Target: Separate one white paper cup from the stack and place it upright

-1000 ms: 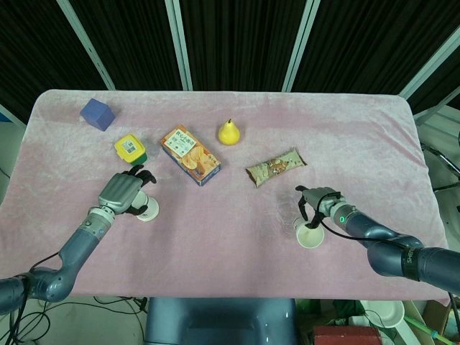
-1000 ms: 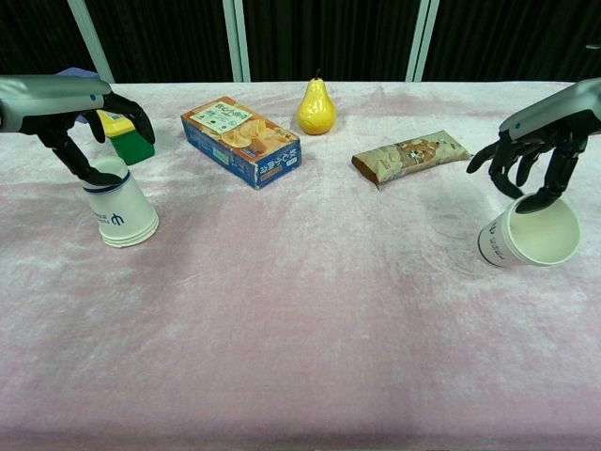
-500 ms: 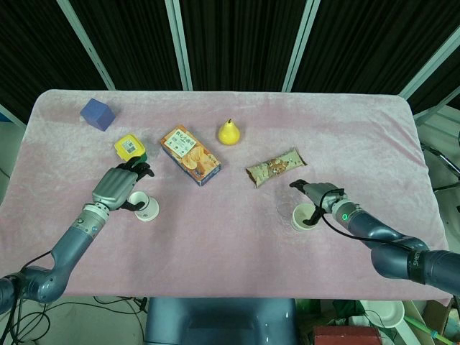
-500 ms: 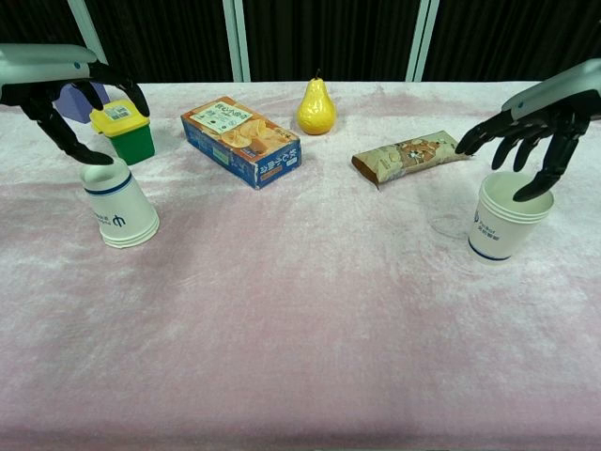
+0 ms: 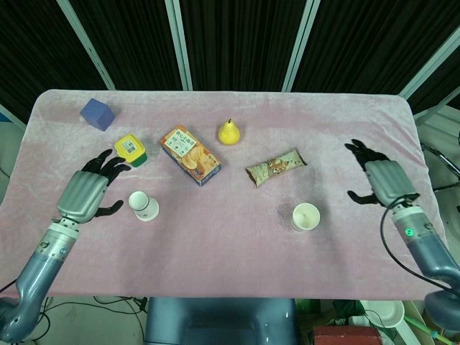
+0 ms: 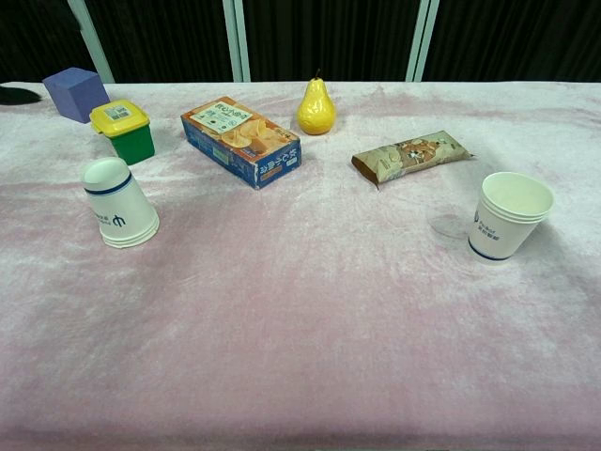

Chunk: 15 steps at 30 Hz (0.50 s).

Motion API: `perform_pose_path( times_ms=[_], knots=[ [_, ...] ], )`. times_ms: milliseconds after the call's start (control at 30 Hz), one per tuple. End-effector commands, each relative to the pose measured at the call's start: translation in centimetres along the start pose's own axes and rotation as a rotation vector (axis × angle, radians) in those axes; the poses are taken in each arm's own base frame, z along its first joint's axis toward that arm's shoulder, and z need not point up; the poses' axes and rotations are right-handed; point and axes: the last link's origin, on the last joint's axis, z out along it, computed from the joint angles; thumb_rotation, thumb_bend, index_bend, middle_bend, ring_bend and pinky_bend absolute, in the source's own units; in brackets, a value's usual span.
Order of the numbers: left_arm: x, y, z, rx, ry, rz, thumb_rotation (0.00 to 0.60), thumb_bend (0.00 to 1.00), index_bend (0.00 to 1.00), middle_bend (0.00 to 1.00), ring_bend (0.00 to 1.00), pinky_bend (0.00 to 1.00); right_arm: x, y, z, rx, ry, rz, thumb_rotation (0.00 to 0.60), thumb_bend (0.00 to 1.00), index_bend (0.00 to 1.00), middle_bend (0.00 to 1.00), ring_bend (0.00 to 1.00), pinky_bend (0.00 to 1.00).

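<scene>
A white paper cup (image 5: 305,216) (image 6: 508,217) with a blue band stands upright, mouth up, on the right of the pink cloth. An upside-down stack of white cups (image 5: 144,206) (image 6: 119,203) stands at the left. My right hand (image 5: 379,180) is raised well to the right of the upright cup, fingers spread, holding nothing. My left hand (image 5: 88,192) hovers to the left of the stack, apart from it, fingers spread and empty. The chest view shows only a bit of my left hand, at the left edge.
A yellow-lidded green tub (image 5: 130,149), a purple block (image 5: 97,114), an orange snack box (image 5: 190,155), a yellow pear (image 5: 228,133) and a brown snack bar (image 5: 276,167) lie across the far half of the table (image 5: 230,251).
My right hand has let go of the upright cup and pulled away to the right. My left hand has left the stack and drawn back to the left. The stack stays put; the right cup has gone from tilted to upright.
</scene>
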Motion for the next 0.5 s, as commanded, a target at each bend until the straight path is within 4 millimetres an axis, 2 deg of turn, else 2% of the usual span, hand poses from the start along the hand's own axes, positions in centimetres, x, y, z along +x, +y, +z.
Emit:
perform_pose_path(
  times_ms=[33, 167, 300, 500],
  knots=[
    [-0.2, -1.7, -5.3, 0.059, 0.016, -0.037, 0.600, 0.27, 0.22, 0.16, 0.00, 0.19, -1.2, 4.6, -9.5, -0.036, 0.132, -0.108, 0.600, 0.19, 0.00, 0.00, 0.12, 0.18],
    [-1.5, -3.7, -9.9, 0.120, 0.043, -0.058, 0.600, 0.27, 0.22, 0.15, 0.00, 0.13, -2.7, 6.1, -13.2, -0.054, 0.162, -0.130, 0.600, 0.19, 0.00, 0.00, 0.12, 0.18],
    [-2.8, -5.6, -13.1, 0.165, 0.054, -0.115, 0.600, 0.26, 0.22, 0.13, 0.00, 0.07, -4.0, 7.1, -16.2, -0.093, 0.174, -0.131, 0.600, 0.19, 0.00, 0.00, 0.12, 0.18],
    [-3.5, -7.0, -14.5, 0.174, 0.056, -0.112, 0.600, 0.24, 0.22, 0.13, 0.00, 0.05, -5.0, 7.4, -18.0, -0.104, 0.192, -0.142, 0.600, 0.19, 0.00, 0.00, 0.12, 0.18]
  ],
)
